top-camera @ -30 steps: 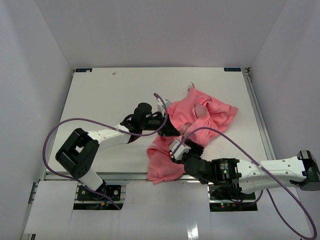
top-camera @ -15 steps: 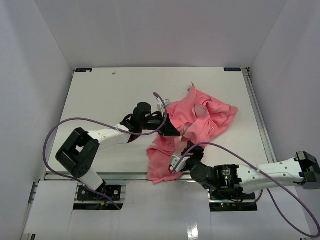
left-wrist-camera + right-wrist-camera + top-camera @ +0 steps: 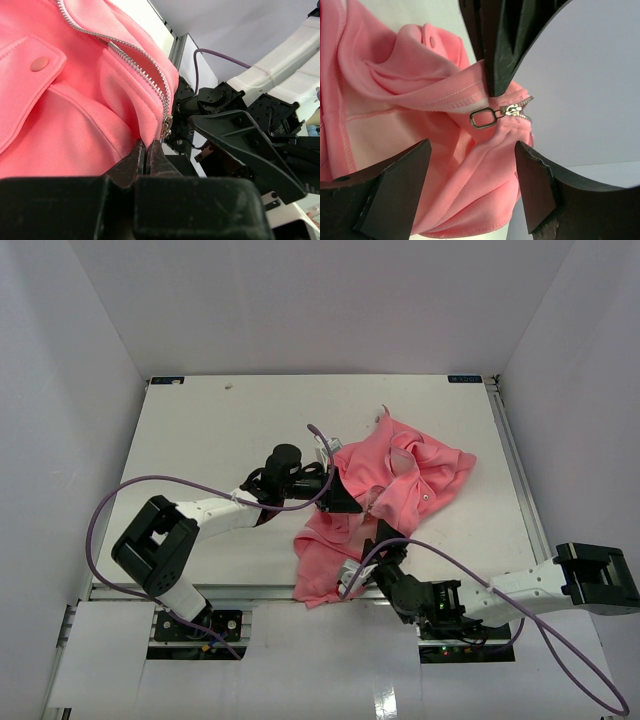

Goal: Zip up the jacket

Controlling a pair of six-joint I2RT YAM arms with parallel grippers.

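Since the small metal slider [image 3: 166,125] sits low by the hem, we judge the zipping as barely begun. Nearest us, at the lower centre of the overhead view, our right gripper [image 3: 470,187] hangs with its black fingers [image 3: 395,190] spread wide and nothing between them. Just beyond them, at mid-frame in the right wrist view, dangles the rectangular metal zip pull [image 3: 483,118], free of both pads. Above it our left gripper [image 3: 146,150] is pinched tight on the hem of the soft salmon-pink fabric jacket [image 3: 405,475], right under the silver zipper teeth [image 3: 135,65]. The jacket lies crumpled on the white table [image 3: 220,430], right of centre in the overhead view. One fold trails toward the near edge and the bulk is bunched farther back.

We take the next step to be closing on that pull. It is small and hangs loose, so the pads could shut on cloth beside it or knock it aside. If the left pinch slips once the slider is drawn, the hem would ride along and bunch rather than zip. Loose cloth near the teeth could also catch in the slider.
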